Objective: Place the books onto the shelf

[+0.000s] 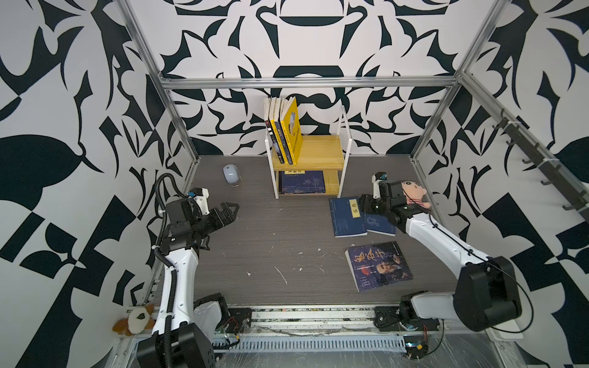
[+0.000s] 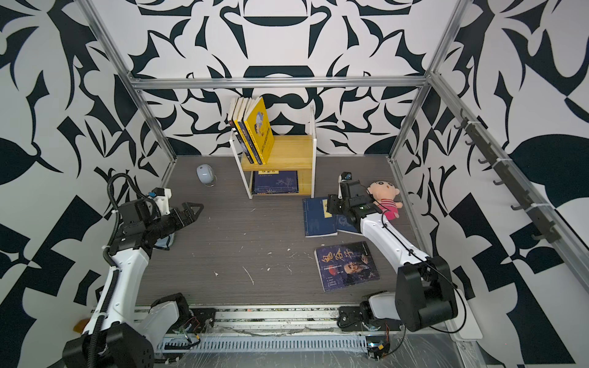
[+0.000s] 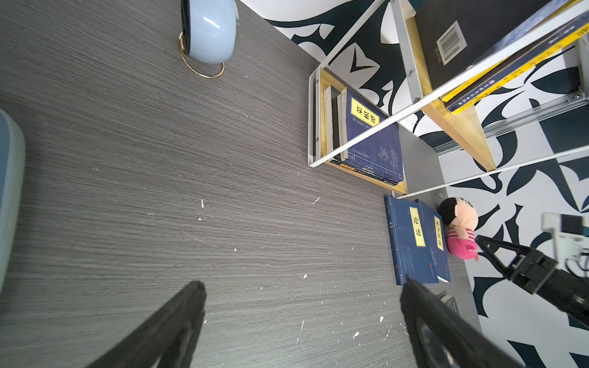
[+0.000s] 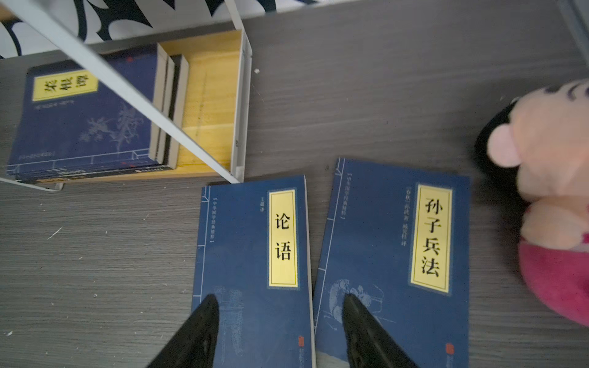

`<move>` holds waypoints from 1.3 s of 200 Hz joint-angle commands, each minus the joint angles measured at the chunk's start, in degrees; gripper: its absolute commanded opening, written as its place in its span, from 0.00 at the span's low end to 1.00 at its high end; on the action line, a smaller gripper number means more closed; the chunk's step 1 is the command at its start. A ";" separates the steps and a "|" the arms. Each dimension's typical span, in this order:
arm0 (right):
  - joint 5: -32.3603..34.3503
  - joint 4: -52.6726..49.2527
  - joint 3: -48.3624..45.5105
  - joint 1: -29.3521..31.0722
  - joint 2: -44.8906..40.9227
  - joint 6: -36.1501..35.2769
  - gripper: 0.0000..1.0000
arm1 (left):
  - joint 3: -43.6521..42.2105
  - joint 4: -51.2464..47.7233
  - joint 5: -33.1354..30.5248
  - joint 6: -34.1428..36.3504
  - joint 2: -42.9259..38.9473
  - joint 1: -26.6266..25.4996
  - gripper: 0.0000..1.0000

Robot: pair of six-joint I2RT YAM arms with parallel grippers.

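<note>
The shelf [image 1: 322, 149] stands at the back middle in both top views. Several books [image 1: 287, 130] stand upright on its top board, and more navy books [image 1: 301, 182] lie stacked on its lower board. Two navy books [image 4: 251, 242] [image 4: 392, 242] lie side by side on the table in front of the shelf's right leg. A dark blue portrait book [image 1: 377, 266] lies nearer the front. My right gripper [image 4: 280, 298] hovers open over the two navy books, one finger above each cover, holding nothing. My left gripper [image 3: 302, 282] is wide open over bare table at the left [image 1: 231, 212].
A pale blue-grey computer mouse [image 1: 230, 173] sits left of the shelf. A pink plush doll [image 2: 384, 199] lies just right of the navy books, beside my right wrist. Another plush toy [image 1: 137, 321] sits at the front-left corner. Metal frame posts border the table.
</note>
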 commanded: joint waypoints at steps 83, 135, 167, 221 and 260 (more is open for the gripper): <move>-11.52 1.51 4.31 -4.34 16.40 3.06 0.55 | -0.54 0.71 0.50 0.18 0.08 0.05 1.00; -18.20 0.19 4.58 -4.37 20.29 3.10 0.52 | -0.69 0.72 0.49 0.18 -0.04 -0.06 1.00; -20.14 1.09 2.73 -4.18 21.04 3.91 0.43 | -0.64 0.73 0.51 0.03 -0.28 -0.11 1.00; -21.64 4.25 0.62 -2.57 23.73 6.23 0.37 | -0.60 0.82 0.50 -0.08 -0.51 -0.21 1.00; -22.88 7.02 -0.14 -2.55 24.13 7.90 0.02 | -0.54 0.85 0.26 0.00 -0.30 -0.48 1.00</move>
